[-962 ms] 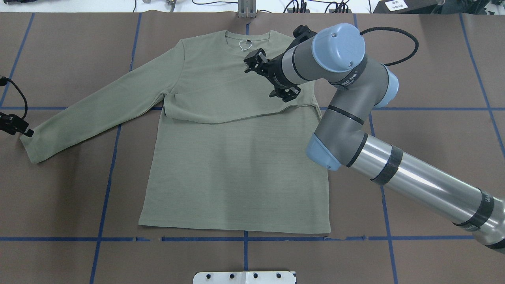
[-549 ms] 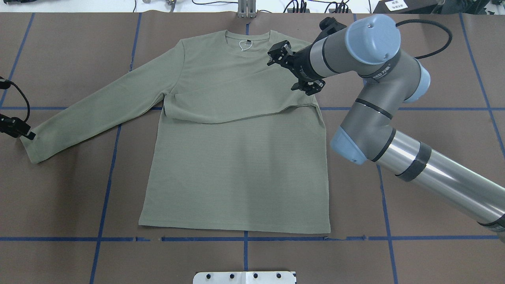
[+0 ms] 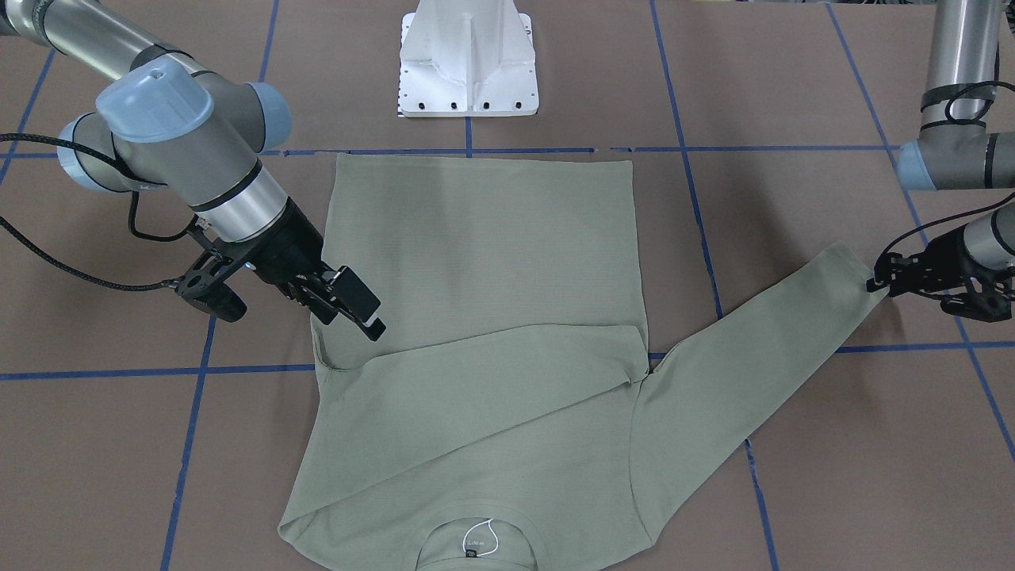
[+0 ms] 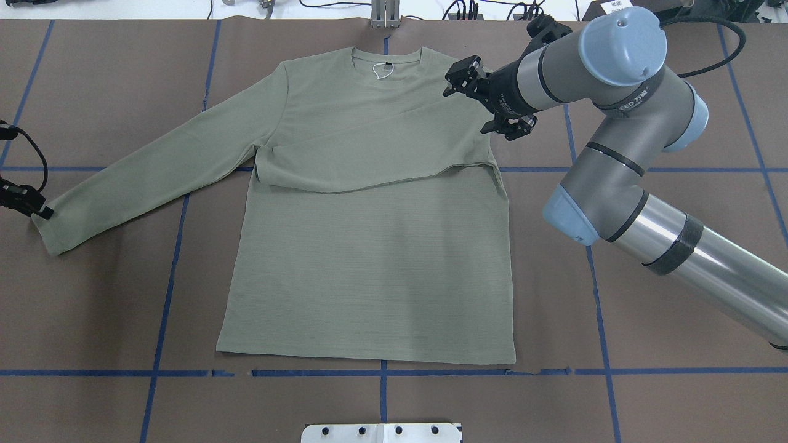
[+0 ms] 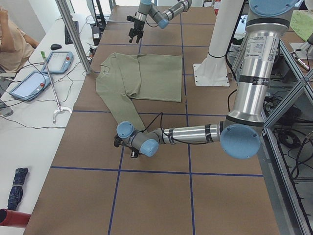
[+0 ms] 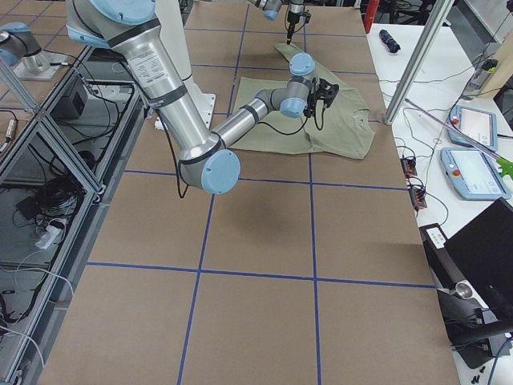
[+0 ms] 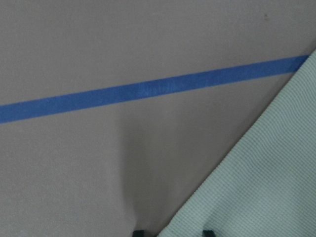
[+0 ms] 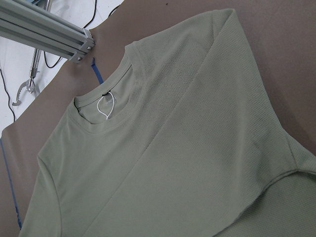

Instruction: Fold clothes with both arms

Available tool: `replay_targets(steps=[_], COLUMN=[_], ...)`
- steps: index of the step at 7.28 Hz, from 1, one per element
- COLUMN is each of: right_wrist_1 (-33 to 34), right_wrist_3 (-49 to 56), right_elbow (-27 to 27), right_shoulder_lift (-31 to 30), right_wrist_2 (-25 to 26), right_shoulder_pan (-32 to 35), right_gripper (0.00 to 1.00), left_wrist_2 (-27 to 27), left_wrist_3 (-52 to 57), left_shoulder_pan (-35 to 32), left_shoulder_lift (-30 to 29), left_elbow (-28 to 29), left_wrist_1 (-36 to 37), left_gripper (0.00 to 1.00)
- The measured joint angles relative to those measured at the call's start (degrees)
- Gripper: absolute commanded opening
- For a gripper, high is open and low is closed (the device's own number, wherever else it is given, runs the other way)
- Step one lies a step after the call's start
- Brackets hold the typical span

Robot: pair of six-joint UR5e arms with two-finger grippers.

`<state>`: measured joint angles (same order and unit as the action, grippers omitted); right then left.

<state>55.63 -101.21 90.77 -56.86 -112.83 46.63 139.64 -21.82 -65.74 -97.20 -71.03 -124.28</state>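
Note:
The sage-green shirt (image 4: 369,264) lies flat on the brown table, neck at the far side. One sleeve is folded across the chest (image 3: 492,381). The other sleeve (image 4: 148,166) stretches out flat. My right gripper (image 4: 454,79) is open and empty, hovering over the shirt's shoulder beside the collar (image 3: 349,313). Its wrist view shows the collar and white loop (image 8: 106,112). My left gripper (image 4: 31,204) sits low at the stretched sleeve's cuff (image 3: 879,282). In the left wrist view its fingertips (image 7: 207,232) stand apart, with the sleeve edge (image 7: 266,187) between them.
Blue tape lines (image 4: 166,271) grid the brown table. The white pedestal base (image 3: 468,63) stands at the robot's side of the shirt hem. An aluminium post (image 4: 385,12) stands past the collar. An operator (image 5: 12,41) sits at a side table with tablets.
My right arm has drawn back from over the chest toward the shirt's shoulder and table edge, its gripper empty. My left gripper has shifted slightly at the cuff. The shirt has not moved.

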Motion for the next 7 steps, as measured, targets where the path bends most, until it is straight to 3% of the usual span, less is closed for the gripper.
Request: replay_targets(steps=[2,4,7], right_wrist_1=[0.0,0.0,-0.1], right_wrist_3=[0.0,0.1,3.0], right_elbow=[0.0,0.0,1.9], right_shoulder_lift=[0.0,-0.1,-3.5], right_wrist_2=[0.0,0.0,-0.9], right_shoulder_pan=[0.0,0.2,1.7], right_gripper=[0.99,0.99,1.0], left_wrist_2=[1.7,6.7,12.7], left_wrist_3=[-0.1,-0.2,-5.4], left_shoulder_pan=[0.0,-0.1,-0.1], left_shoulder_lift=[0.1,0.5,-0.6], left_elbow=[-1.4,-3.0,-11.2], left_wrist_1=[0.1,0.0,0.3], left_gripper=[0.0,0.0,0.0])
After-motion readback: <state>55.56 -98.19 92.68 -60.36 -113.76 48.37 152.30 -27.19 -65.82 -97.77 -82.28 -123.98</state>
